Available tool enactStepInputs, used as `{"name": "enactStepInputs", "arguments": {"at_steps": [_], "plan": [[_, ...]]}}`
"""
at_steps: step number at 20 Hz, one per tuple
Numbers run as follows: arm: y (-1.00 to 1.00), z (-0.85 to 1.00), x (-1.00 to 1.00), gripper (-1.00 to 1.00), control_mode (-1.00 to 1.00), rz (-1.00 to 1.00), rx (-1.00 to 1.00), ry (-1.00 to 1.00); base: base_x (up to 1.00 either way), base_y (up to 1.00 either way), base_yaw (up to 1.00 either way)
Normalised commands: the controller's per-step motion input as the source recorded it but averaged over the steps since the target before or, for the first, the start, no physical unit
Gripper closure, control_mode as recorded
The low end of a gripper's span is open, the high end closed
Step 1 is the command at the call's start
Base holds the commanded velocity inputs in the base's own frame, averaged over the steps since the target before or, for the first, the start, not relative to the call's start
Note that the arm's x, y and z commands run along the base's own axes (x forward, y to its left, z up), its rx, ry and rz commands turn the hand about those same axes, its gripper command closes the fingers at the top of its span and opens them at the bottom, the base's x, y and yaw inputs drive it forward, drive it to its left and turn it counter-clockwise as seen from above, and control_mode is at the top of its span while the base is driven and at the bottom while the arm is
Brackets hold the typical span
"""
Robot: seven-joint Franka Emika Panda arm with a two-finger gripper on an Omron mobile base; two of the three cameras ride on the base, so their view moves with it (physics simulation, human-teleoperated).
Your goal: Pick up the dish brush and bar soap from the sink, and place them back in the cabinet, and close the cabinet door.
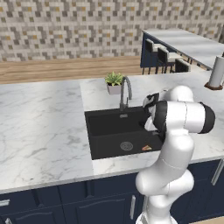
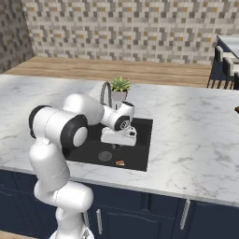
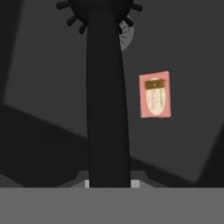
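The dish brush is clamped by its handle in the closed gripper above the sink. The bar soap is left on the basin floor near the drain; its label's writing cannot be read.

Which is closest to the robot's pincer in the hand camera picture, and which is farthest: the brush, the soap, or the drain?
1. Dish brush: held in the shut pincer, handle running up the middle.
2. Bar soap: right of the handle.
3. Drain: top, behind the bristle head.
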Motion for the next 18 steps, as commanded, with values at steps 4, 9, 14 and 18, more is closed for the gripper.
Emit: {"name": "enactStepInputs", "arguments": {"at_steps": [4,9,14,18], "plan": [[0.16,0.11,-0.31,1.00,-1.00,-0.15,0.00,0.00,0.00,0.00,0.00],[0.22,0.18,-0.29,1.00,-1.00,-0.16,0.00,-0.01,0.00,0.00,0.00],[0.20,0.28,-0.16,1.00,-1.00,-0.10,-0.04,-0.10,0.00,0.00,0.00],[0.18,0.20,-0.13,1.00,-1.00,-0.06,-0.08,-0.19,0.00,0.00,0.00]]}}
